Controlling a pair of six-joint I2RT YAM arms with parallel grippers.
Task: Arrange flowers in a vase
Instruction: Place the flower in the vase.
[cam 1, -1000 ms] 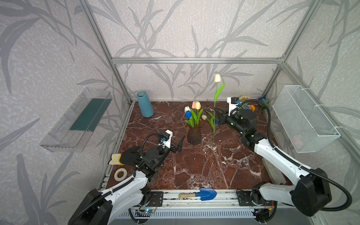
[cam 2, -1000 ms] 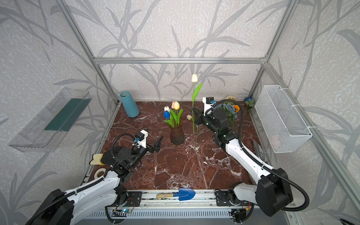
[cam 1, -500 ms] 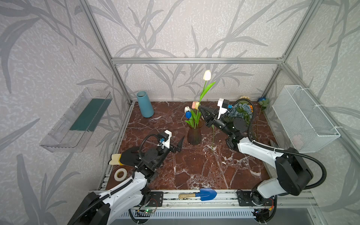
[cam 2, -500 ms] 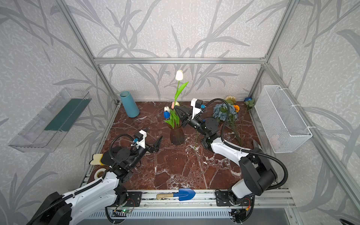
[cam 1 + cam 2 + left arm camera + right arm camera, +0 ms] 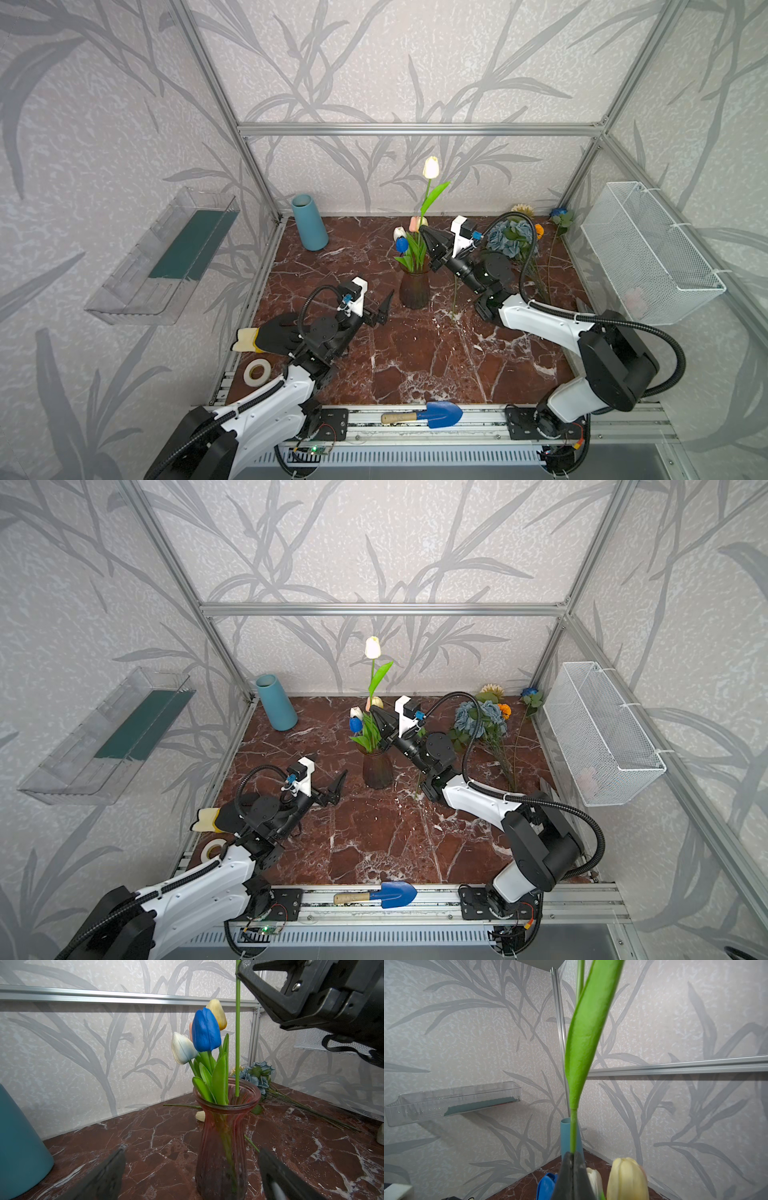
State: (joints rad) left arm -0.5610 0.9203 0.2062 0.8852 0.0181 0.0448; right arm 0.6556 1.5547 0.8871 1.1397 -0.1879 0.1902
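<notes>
- The white tulip (image 5: 431, 168) stands nearly upright over the vase (image 5: 414, 291). Its bloom is the highest point in the scene, and one long green leaf branches from the stem (image 5: 237, 1043).
- In the left wrist view, the stem's lower end sits at the vase mouth, just inside the rim and beside the leaves in the vase.
- The right gripper (image 5: 422, 228) is clamped on that stem above the vase, its jaws pressed together with the stem between their tips.
- The vase is reddish glass and stands upright near the centre of the marble table (image 5: 415, 365). It holds a blue tulip (image 5: 205, 1030), a pale tulip (image 5: 182, 1048), a yellow tulip (image 5: 218, 1014) and a pink tulip (image 5: 190, 1030) that is mostly hidden.
- The left gripper (image 5: 383, 308) hovers low, just left of the vase and pointing at it. Its jaws are spread wide with nothing between them, clear of the glass.
- More flowers lie in the rear right corner: dusty-blue roses (image 5: 509, 239), a cream sunflower (image 5: 523, 209), an orange marigold (image 5: 539, 230) and a deep blue rose (image 5: 559, 212).
- A teal vase (image 5: 309, 222) stands in the rear left corner.
- A black glove (image 5: 276, 338) and a tape roll (image 5: 257, 370) lie by the left arm.
- A blue trowel (image 5: 440, 414) rests on the front rail.
- A wire basket (image 5: 648, 249) hangs on the right wall.
</notes>
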